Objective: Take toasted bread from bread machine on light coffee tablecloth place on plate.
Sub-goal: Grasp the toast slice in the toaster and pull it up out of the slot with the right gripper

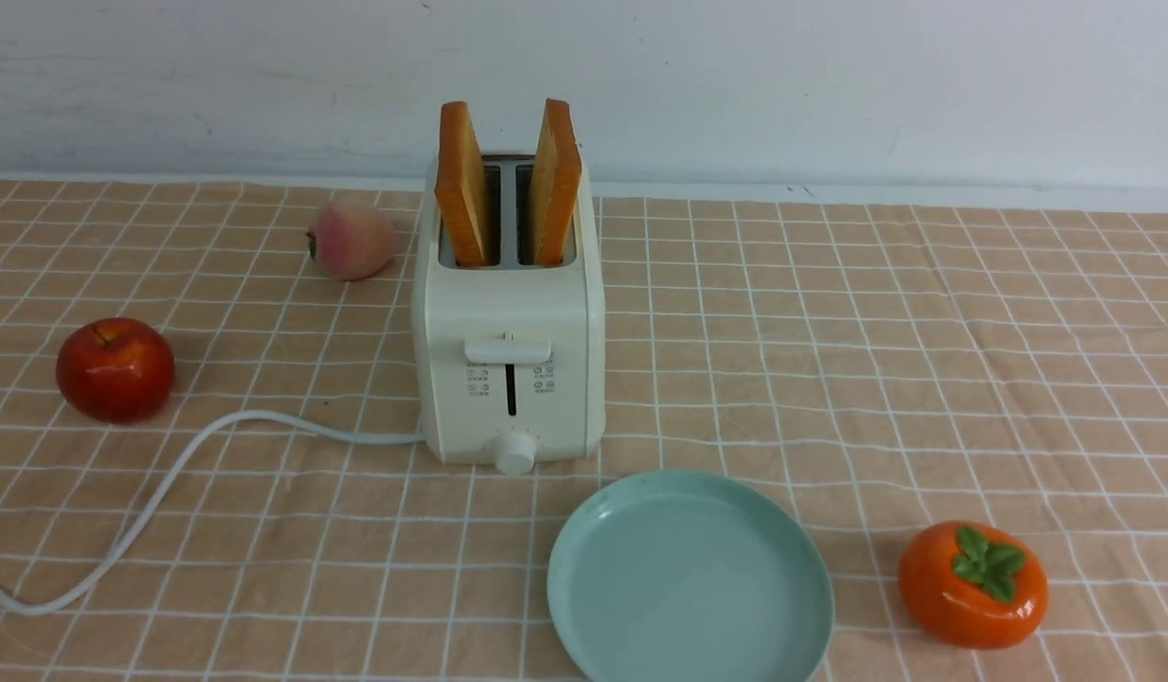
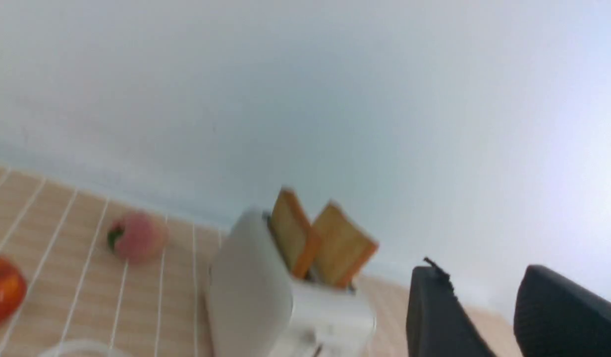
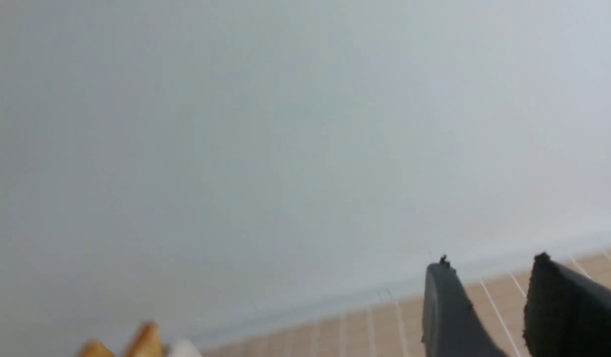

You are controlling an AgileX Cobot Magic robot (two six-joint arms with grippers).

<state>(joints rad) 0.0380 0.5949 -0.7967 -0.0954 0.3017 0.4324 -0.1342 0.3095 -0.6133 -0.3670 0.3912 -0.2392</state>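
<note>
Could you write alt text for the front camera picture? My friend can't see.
A cream-white toaster with two toast slices standing in its slots sits on a tan checked tablecloth, an empty mint-blue plate before it. A red apple, a peach and a persimmon lie around.

A plain whitish wall [image 1: 830, 85] with faint scuffs fills the back, meeting a pale strip of the surface [image 1: 925, 193]. Light is soft and even.

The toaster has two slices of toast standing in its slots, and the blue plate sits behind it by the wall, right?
Not quite. The front view shows the plate in front of the toaster, on the robot's side and a little to the right, not behind it. Two slices of toast do stand in its slots.
</note>
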